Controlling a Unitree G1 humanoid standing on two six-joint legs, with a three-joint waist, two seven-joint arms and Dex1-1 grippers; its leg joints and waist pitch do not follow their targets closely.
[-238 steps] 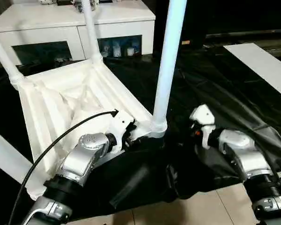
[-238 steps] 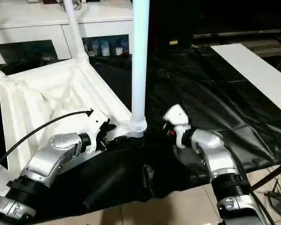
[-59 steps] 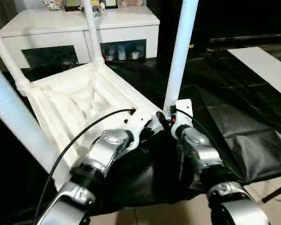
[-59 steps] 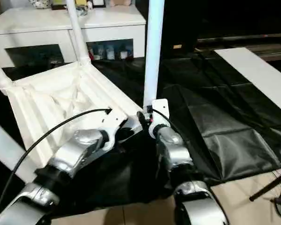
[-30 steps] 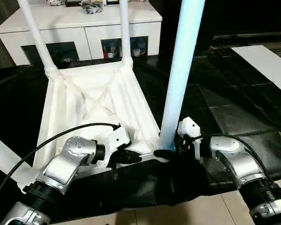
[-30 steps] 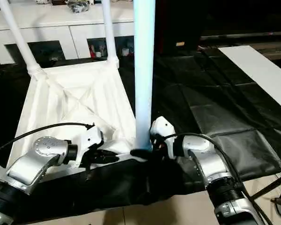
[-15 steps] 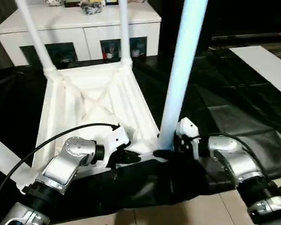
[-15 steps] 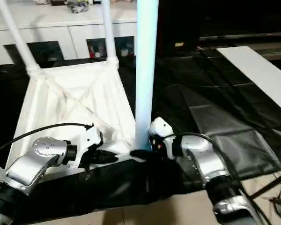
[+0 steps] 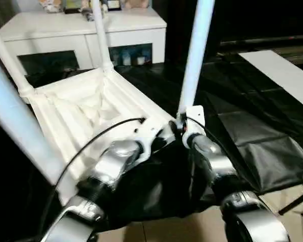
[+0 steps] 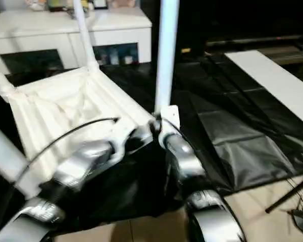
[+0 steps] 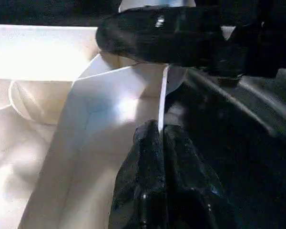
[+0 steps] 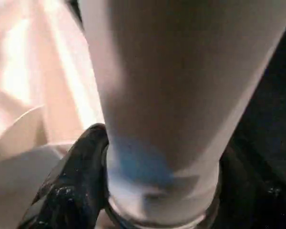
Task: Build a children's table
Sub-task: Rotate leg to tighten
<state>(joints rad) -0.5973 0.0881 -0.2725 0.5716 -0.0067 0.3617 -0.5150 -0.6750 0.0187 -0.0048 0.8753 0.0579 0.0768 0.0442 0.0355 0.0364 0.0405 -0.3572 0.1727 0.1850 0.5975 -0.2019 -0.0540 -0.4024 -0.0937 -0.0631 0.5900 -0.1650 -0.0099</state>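
The white tabletop (image 9: 81, 108) lies upside down and tilted on the black sheet, its X-ribbed underside facing up. Its legs stand up from the corner sockets: two far ones (image 9: 98, 35) (image 9: 5, 55), one close at my left (image 9: 20, 126) and one at the near corner (image 9: 194, 55). My left gripper (image 9: 159, 141) is shut on the tabletop's thin rim (image 11: 160, 102) beside that corner; its fingers (image 11: 148, 157) pinch the edge. My right gripper (image 9: 181, 127) is shut around the base of the near leg (image 12: 171, 86), one black finger (image 12: 74, 176) on each side.
A white cabinet (image 9: 55, 30) with dark glass doors stands behind the table. A crumpled black sheet (image 9: 252, 131) covers the work table, with a flat white board (image 9: 283, 70) at the far right. Tiled floor (image 9: 156, 232) shows at the near edge, with a thin black stand leg (image 9: 298, 204) at the right.
The tabletop has turned so its gripped corner points at me, and the left near leg now looms large. Both forearms have drawn in close together. Both grips hold as before.
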